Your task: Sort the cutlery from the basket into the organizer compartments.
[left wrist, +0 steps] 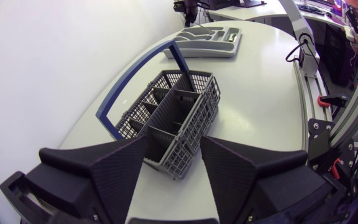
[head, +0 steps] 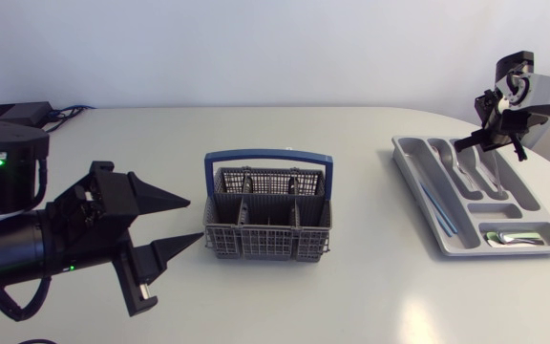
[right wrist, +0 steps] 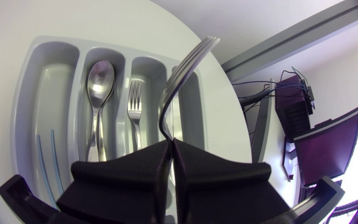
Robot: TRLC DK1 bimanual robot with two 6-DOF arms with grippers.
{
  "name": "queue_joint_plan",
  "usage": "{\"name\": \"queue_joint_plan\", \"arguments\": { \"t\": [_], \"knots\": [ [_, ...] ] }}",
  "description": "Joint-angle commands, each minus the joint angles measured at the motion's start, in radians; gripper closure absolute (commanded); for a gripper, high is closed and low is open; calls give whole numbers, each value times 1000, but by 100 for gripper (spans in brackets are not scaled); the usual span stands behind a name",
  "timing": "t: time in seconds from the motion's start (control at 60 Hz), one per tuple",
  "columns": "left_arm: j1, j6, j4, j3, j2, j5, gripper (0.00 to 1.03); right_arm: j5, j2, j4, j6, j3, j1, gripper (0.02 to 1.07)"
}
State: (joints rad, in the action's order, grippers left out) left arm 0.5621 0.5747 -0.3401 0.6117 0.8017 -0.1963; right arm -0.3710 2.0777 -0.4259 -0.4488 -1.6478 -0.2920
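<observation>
Your right gripper (right wrist: 170,142) was pressed together on the handle of a fork (right wrist: 182,68), one finger on each side, tines pointing up and away from the fingers. It hung over the grey organizer (right wrist: 23,93) at the right end of the table (head: 351,287). The held fork stood over the long slots, and which slot lay under it you couldn't tell.

In the organizer a spoon (right wrist: 99,81) lay in the second long slot. Another fork (right wrist: 134,102) lay in the slot beside it. Thin bluish pieces (right wrist: 45,155) lay in the outer long slot, too faint to name. In the head view some shiny pieces (head: 514,237) sat in the short cross slot.

Your left gripper (head: 195,220) was spread wide, holding nothing. It sat just beside the grey basket (head: 267,244) mid-table, fingers pointing at the end wall and not touching it. The basket stood upright, its blue handle (head: 268,155) raised, well apart from the organizer. It was empty.
</observation>
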Motion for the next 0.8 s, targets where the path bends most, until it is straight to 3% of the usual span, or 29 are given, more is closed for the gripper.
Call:
{"name": "queue_joint_plan", "arguments": {
  "t": [0.0, 0.483, 0.783],
  "knots": [
    [13, -24, -5, 30, 13, 14, 44, -6, 58, -28, -5, -75, -7, 101],
    [30, -26, -28, 42, 4, 26, 44, 21, 228, -88, 32, -218, -6, 101],
    [35, -26, -57, 53, -18, 34, 44, 170, 229, -13, 64, -190, -52, 101]
  ]
}}
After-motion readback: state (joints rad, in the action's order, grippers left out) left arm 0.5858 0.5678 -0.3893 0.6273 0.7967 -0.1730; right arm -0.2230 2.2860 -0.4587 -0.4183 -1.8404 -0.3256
